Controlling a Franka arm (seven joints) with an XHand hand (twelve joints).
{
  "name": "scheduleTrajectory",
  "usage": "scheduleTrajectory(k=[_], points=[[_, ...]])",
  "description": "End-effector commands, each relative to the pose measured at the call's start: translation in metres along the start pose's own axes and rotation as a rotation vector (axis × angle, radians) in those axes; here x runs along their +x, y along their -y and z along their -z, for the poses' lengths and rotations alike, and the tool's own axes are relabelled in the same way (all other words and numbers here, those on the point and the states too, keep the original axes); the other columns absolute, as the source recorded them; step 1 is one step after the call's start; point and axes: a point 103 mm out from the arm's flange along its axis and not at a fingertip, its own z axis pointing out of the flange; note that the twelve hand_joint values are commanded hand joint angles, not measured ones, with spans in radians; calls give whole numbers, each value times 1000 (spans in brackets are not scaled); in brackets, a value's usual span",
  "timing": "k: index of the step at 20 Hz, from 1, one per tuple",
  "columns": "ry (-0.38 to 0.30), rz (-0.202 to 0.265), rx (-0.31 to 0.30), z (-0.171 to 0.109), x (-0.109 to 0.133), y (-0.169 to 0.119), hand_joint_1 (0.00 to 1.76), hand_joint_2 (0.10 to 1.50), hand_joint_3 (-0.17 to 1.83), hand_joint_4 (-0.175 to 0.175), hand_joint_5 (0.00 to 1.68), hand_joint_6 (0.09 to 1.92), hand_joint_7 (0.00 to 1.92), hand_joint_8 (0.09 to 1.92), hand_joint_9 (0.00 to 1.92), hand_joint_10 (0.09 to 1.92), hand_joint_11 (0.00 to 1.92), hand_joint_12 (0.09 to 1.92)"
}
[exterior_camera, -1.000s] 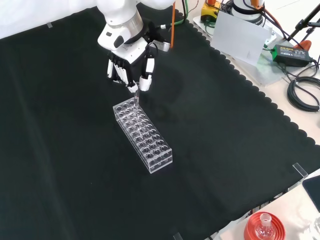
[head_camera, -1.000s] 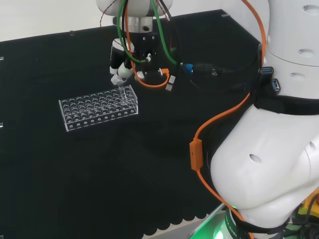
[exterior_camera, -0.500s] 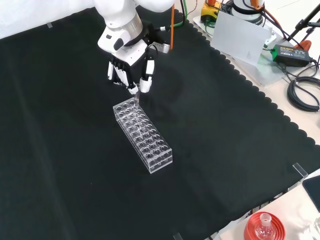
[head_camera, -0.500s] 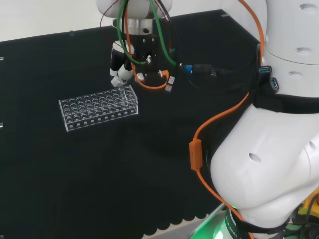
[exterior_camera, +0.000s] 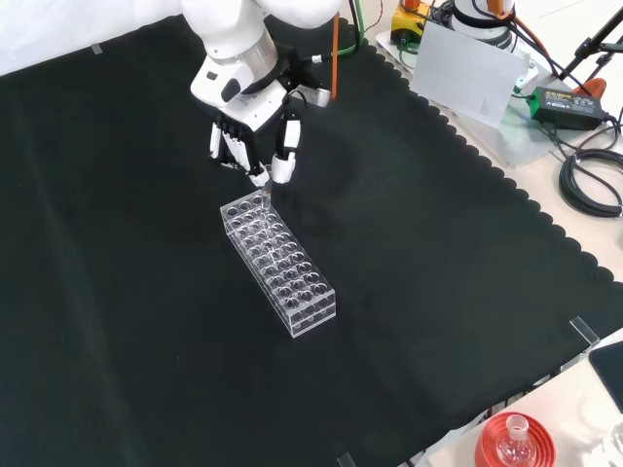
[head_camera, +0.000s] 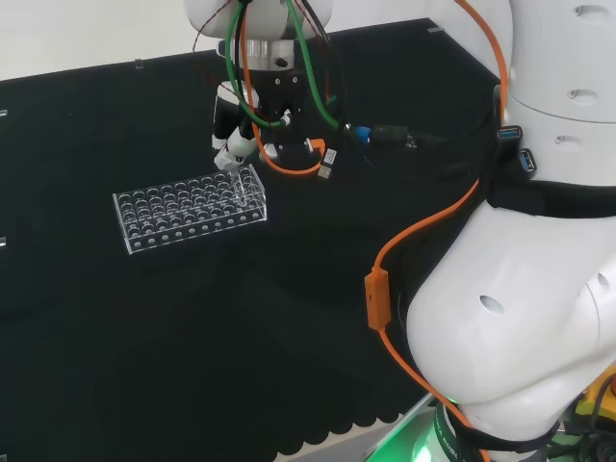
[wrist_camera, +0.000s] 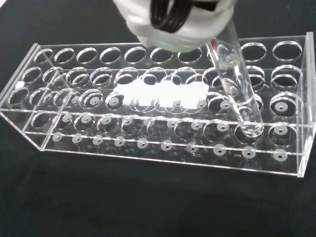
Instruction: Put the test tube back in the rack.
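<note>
Above rack (wrist_camera: 163,123), clear test tube (wrist_camera: 236,84)

counts on the bench

one clear rack (exterior_camera: 279,261) on the black cloth (exterior_camera: 146,292), three rows of holes. one clear test tube (wrist_camera: 236,86), tilted, tip at a hole in the rack's edge row. one hand (exterior_camera: 251,141) above the rack's far end in the front view. one red ribbed stand (exterior_camera: 515,441) with one flask, near right corner.

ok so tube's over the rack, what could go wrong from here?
1. The test tube hangs tilted, not upright, so its tip may catch a hole's rim in the rack.
2. The robot hand pinches only the tube's top; a snag could swing it.
3. The clear rack sits loose on the cloth and could slide.
</note>
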Motion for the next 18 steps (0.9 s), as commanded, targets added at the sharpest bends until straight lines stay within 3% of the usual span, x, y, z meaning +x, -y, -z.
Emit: scheduleTrajectory(k=[1, 18], points=[[-1, -8, -1, -5, -3, -3, 1428, 802, 278, -175, 1344, 290, 1549, 350, 1409, 87, 744, 1235], [-2, 14, -5, -9, -9, -10, 1428, 797, 286, -175, 1345, 290, 1552, 345, 1409, 87, 741, 1237]])
